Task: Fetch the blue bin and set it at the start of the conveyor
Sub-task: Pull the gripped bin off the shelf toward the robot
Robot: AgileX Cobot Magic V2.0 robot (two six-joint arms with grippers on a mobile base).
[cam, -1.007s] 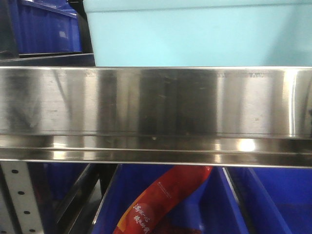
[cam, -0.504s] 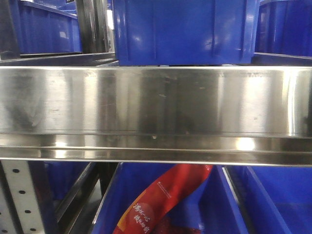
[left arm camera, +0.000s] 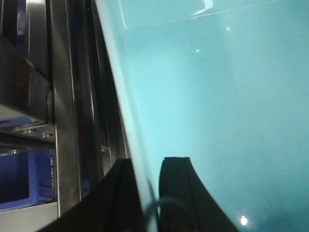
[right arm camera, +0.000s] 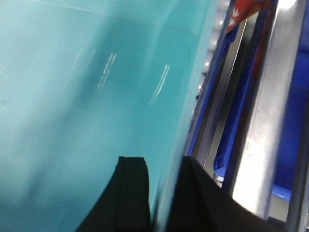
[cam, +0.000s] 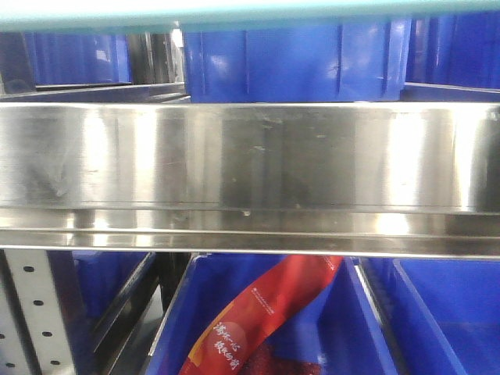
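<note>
The blue bin shows in the front view only as a thin turquoise strip along the top edge, above the steel shelf rail. Its smooth inside fills the left wrist view and the right wrist view. My left gripper is shut on the bin's left wall, one black finger inside and one outside. My right gripper is shut the same way on the bin's right wall. The conveyor start is out of view.
A wide shiny steel shelf rail crosses the front view. Dark blue ribbed bins stand behind it on the shelf. Below it, more dark blue bins hold a red packet. A perforated upright stands at lower left.
The blue bin rose from the shelf out of the front view, uncovering the dark blue bin behind, and now its edge shows again at the very top.
</note>
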